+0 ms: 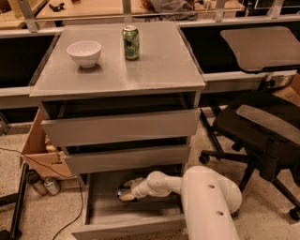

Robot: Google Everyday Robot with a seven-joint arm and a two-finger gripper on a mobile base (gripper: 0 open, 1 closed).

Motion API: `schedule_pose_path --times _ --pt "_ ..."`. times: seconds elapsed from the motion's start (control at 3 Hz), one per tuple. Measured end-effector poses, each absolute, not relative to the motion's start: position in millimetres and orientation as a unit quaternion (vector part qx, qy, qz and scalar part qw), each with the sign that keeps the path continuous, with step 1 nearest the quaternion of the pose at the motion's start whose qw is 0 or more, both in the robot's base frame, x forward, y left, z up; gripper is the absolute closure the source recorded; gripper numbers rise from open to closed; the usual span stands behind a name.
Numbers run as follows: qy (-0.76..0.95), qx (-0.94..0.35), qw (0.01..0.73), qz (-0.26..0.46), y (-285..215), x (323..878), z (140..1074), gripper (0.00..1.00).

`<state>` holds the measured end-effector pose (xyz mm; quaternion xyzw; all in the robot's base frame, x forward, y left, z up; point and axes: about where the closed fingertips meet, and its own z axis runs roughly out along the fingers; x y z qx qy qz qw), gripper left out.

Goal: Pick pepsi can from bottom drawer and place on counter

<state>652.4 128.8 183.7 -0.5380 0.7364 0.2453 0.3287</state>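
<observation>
The bottom drawer (127,228) is standing pulled out, the lowest of three grey drawers. The white robot arm (206,201) is angling in from the right, over the drawer's right side. The gripper (125,194) is sitting low inside the bottom drawer, toward the back and a little left of the middle, under the front of the middle drawer (126,158). A small dark shape with a silver glint is showing right at the gripper's tip, which is taken here as the pepsi can (121,191). It is lying on the drawer floor and is mostly hidden by the gripper. The gripper is touching the can or just beside it. It is closed, but whether it is clamping the can cannot be told from this view.

The top drawer (119,126) and the middle drawer are both sticking out slightly, with dark gaps above them. The counter (159,70) is carrying a green can (131,42), standing upright near the back centre. A white bowl (84,52) is sitting to that can's left, apart from it.

A black office chair (267,126) is standing right of the cabinet. A cardboard box (37,145) is sitting on the floor to the left. A wooden bench (93,9) with metal rails is running behind the counter.
</observation>
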Motion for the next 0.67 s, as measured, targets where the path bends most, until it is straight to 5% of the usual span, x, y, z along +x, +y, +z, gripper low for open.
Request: schedule_pose_path --times 0.67 --pt "0.699 -0.572 0.330 0.276 120.4 603.8 271.4 1.00"
